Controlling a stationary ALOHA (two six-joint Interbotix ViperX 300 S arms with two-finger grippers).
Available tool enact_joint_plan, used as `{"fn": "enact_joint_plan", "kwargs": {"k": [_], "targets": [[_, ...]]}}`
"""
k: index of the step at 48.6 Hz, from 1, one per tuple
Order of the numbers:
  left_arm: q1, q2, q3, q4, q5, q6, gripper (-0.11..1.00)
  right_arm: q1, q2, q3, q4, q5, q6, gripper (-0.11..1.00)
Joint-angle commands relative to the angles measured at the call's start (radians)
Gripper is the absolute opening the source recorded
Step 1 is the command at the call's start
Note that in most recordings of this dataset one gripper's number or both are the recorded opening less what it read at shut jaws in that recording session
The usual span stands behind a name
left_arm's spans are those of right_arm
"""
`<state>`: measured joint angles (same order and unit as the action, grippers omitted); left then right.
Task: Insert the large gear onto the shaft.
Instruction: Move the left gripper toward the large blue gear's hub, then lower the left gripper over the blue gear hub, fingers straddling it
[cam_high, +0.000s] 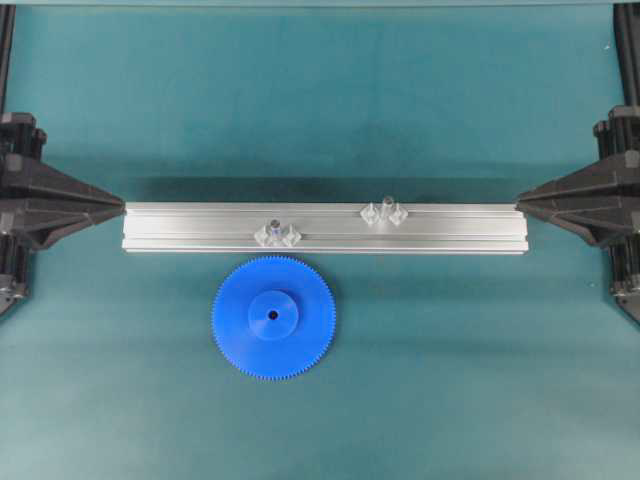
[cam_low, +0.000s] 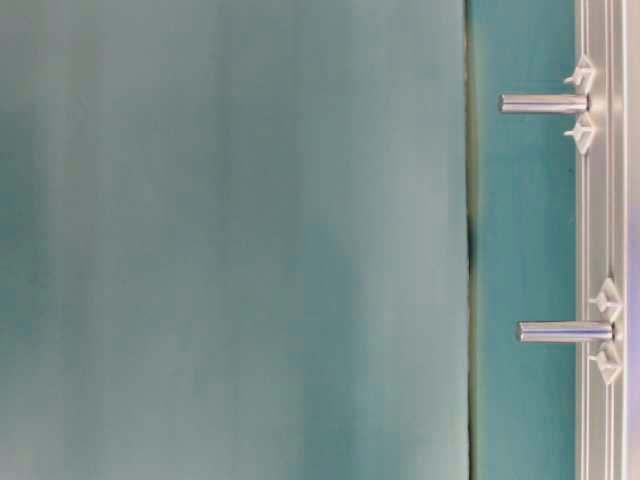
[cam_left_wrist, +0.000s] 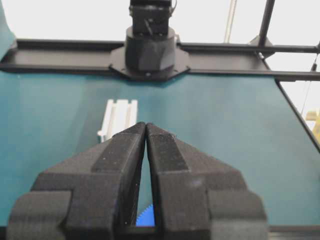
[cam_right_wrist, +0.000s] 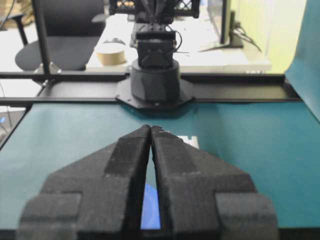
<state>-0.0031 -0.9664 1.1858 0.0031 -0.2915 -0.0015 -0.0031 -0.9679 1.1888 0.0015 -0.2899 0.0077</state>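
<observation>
Both end effectors are sitting closed and holding nothing, fingertips meeting: the left end effector (cam_high: 122, 207) at one end of the aluminium rail (cam_high: 200, 228), the right end effector (cam_high: 518, 205) at the other. One large gear (cam_high: 273, 317) is lying flat on the teal bench (cam_high: 450, 380), hub and centre hole facing up, just beside the rail's near edge and nearer the left end effector than the right. Two pins are standing upright on the rail between the tips, long axes vertical: the shaft (cam_high: 385, 211), closer to the right end effector, and one dark-topped pin (cam_high: 275, 233), closer to the left.
</observation>
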Motion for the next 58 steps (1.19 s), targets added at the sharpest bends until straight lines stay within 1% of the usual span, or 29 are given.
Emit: {"fn": "enact_joint_plan", "kwargs": {"k": [1,2,4,7,11,17,19,22,26,38,43,50,58], "targets": [[-0.041,0.032,0.011,0.008,0.032,-0.028,0.11,-0.005,0.012,-0.003,0.005,-0.006,0.006,0.16],[-0.051,0.035,0.008,0.008,0.054,-0.035,0.11,-0.005,0.009,0.005,0.02,-0.005,0.009,0.16],[-0.067,0.038,-0.003,0.009,0.098,-0.046,0.07,-0.002,0.003,0.006,0.049,0.006,0.02,0.16],[-0.077,0.04,-0.034,0.012,0.173,-0.055,0.0,0.002,-0.006,0.006,0.075,0.041,0.044,0.07],[-0.078,0.046,-0.087,0.015,0.287,-0.051,0.0,0.005,-0.021,-0.005,0.074,0.133,0.064,0.02],[-0.08,0.089,-0.179,0.017,0.439,-0.034,0.0,0.005,-0.032,-0.031,0.074,0.321,0.066,0.02],[-0.081,0.117,-0.204,0.017,0.468,-0.025,-0.01,0.005,-0.031,-0.043,0.074,0.376,0.067,0.02],[-0.089,0.172,-0.241,0.015,0.491,-0.012,0.0,0.005,-0.031,-0.061,0.075,0.46,0.067,0.02],[-0.097,0.272,-0.279,0.015,0.495,-0.003,0.0,0.005,-0.029,-0.083,0.075,0.517,0.067,0.02],[-0.104,0.583,-0.393,0.015,0.494,-0.017,0.0,0.006,-0.026,-0.094,0.081,0.594,0.072,0.02],[-0.103,0.684,-0.44,0.017,0.502,-0.009,-0.01,0.006,-0.021,-0.092,0.087,0.623,0.1,0.02],[-0.106,0.782,-0.5,0.017,0.535,-0.008,0.0,0.008,-0.005,-0.089,0.087,0.703,0.158,0.04],[-0.115,0.851,-0.568,0.017,0.597,-0.002,0.0,0.008,0.009,-0.087,0.087,0.741,0.17,0.1]]}}
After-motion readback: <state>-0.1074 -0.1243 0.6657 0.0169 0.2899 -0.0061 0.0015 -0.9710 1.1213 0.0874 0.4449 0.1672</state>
